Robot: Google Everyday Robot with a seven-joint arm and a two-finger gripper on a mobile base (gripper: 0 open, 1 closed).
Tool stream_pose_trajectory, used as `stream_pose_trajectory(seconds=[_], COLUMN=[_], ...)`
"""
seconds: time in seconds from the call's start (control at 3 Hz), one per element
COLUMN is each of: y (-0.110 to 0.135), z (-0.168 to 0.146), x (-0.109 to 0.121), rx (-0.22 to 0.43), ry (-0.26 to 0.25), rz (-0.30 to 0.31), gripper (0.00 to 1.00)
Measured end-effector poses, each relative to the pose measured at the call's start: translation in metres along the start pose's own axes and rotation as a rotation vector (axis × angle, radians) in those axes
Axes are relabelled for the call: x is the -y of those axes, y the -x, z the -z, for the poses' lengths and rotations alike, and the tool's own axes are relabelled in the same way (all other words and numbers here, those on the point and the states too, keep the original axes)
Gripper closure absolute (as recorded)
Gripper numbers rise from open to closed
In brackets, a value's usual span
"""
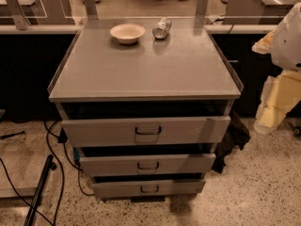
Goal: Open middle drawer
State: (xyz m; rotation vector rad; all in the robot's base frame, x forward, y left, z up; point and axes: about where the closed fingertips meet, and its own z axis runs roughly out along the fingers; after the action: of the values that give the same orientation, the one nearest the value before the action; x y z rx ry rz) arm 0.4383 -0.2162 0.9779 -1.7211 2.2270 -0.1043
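Middle drawer (146, 164): second of three grey metal fronts on the cabinet, low in the centre of the camera view. The front is shallow and wide. A dark band runs along its top edge; I cannot tell whether that is a gap from the drawer standing a little out or only shadow under the drawer above.

Handle (148, 165): a small dark rectangular loop at the middle of the front, and the only place to take hold. It is narrow, so the grip has to land on the bar itself and go behind it.

Handling, as a judgement: sheet metal, stiff, not fragile. It should slide straight out on its runners, and a pull square to the front is best, since an off-line pull may bind it. The weight depends on what is inside, which is not visible. The smooth metal bar could slip from a loose grip.

Neighbours: the top drawer (146, 131) sits just above, taller and wider, with a like handle. The bottom drawer (148, 188) is just below and narrowest. The handles stack closely, so there is a risk of hooking the wrong one.

Cabinet top (188, 69): a pale bowl (127, 32) and a can (162, 28) lying on its side, both at the far edge and apart from each other.

Floor: cables (51, 164) at the left of the cabinet, a dark bundle (233, 140) against its right side.

Gripper (275, 105): at the right edge of the view, pale yellow below the white arm, well apart from the drawers. Whether it is released or clenched — cannot tell.
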Motion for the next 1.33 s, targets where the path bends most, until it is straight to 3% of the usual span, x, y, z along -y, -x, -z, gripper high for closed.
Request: stream_pose_trajectory(seconds=[0.67,1.0,1.33], y=[-0.005,-0.018,-0.029], z=[-0.019,-0.064,-0.141], x=[-0.01,-0.035,-0.06], rx=[-0.015,0.031,0.102], ry=[-0.029,-0.013,0.038], rz=[0.031,0.034,0.024], gripper=[0.0,0.0,0.0])
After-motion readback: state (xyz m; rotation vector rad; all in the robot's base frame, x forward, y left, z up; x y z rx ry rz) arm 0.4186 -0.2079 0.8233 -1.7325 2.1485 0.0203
